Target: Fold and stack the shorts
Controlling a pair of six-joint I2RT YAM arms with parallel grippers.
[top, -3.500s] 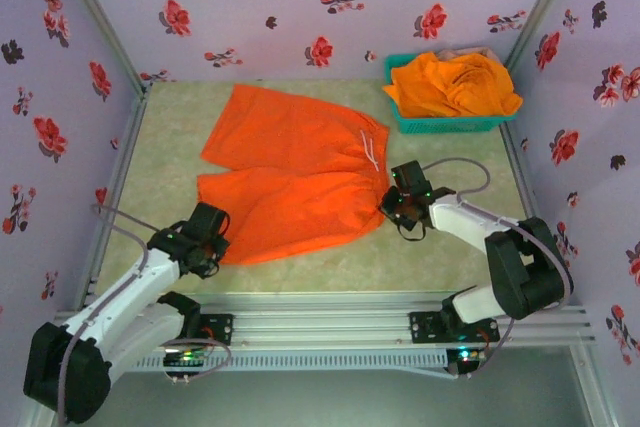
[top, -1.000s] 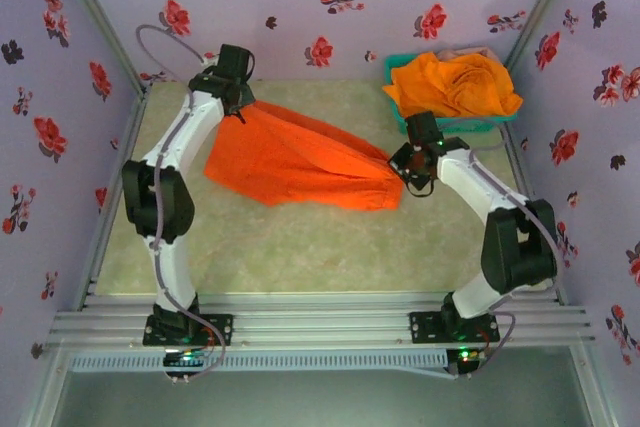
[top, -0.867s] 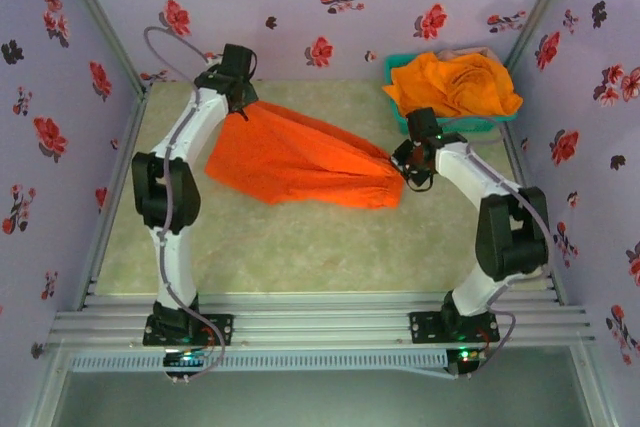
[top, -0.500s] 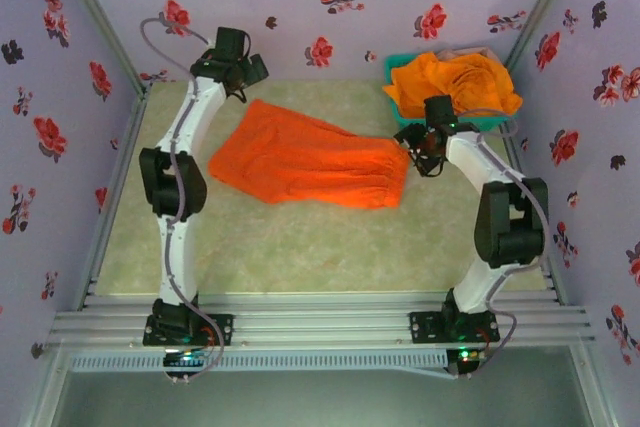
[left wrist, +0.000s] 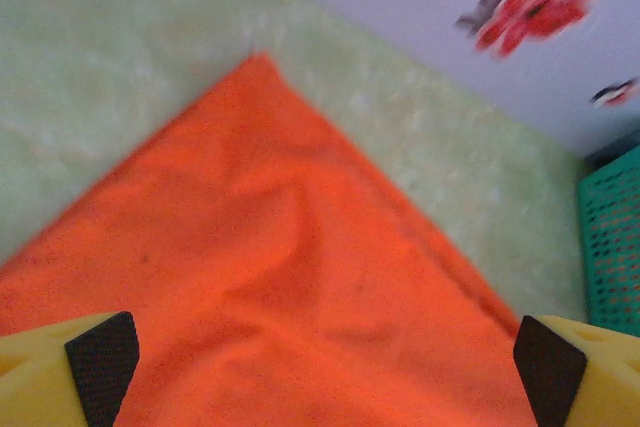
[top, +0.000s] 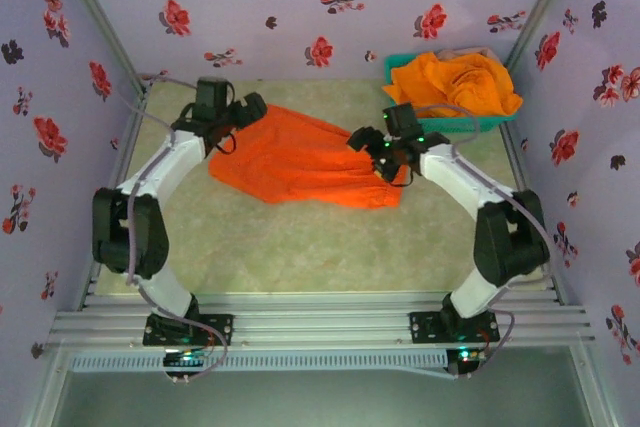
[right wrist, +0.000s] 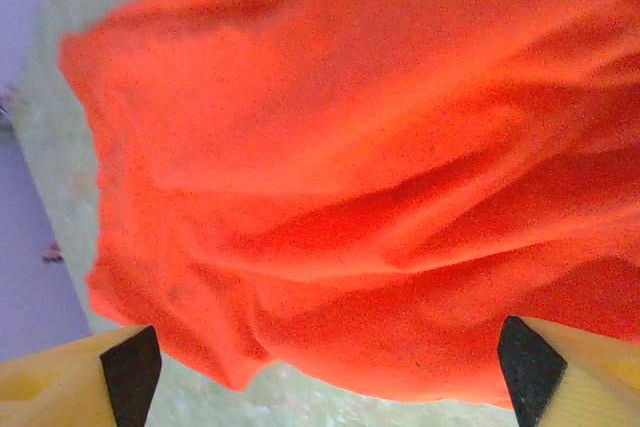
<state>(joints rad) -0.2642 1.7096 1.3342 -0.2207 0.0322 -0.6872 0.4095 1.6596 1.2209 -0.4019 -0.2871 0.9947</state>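
Since the earlier frame we see both arms drawn inward, left fingers (left wrist: 100,372) apart, right fingers (right wrist: 130,372) apart, orange shorts (top: 300,162) folded on counter (top: 300,247)

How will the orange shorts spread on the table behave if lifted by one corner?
Probably floppy: the orange shorts lie in soft wrinkles, so they'd likely droop and unfold. Pushed, they'd probably bunch up rather than slide flat.
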